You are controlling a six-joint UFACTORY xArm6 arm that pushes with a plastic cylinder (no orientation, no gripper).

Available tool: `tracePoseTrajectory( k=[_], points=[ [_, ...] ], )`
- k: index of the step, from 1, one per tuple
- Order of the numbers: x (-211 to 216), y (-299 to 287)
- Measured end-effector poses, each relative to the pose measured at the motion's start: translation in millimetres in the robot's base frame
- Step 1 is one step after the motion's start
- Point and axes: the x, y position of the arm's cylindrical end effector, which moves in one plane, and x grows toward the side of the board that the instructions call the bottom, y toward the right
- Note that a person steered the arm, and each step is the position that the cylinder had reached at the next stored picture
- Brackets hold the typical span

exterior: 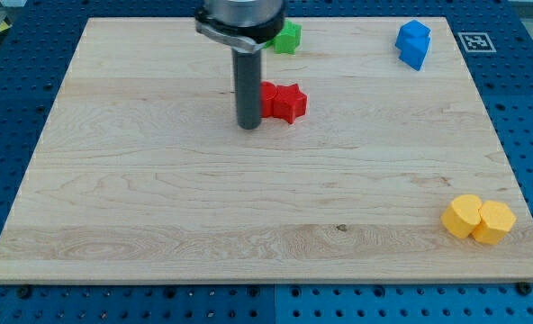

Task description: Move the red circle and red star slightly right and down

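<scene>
The red star [290,103] lies on the wooden board [158,207] near the view's top centre. The red circle [267,96] sits against the star's left side and is partly hidden behind my rod. My tip [249,126] rests on the board just left of and slightly below the red circle, close to it or touching it; I cannot tell which.
A green block [288,38] lies at the view's top, just right of the arm. Two blue blocks [413,44] sit together at the top right. Two yellow blocks [478,219] sit side by side at the bottom right, near the board's edge.
</scene>
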Motion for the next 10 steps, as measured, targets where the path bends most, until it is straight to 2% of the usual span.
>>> tracePoseTrajectory(
  k=[1, 2, 3, 5, 10],
  points=[
    [-24, -67],
    [-83, -77],
    [-98, -65],
    [-50, -51],
    [-30, 48]
  ],
)
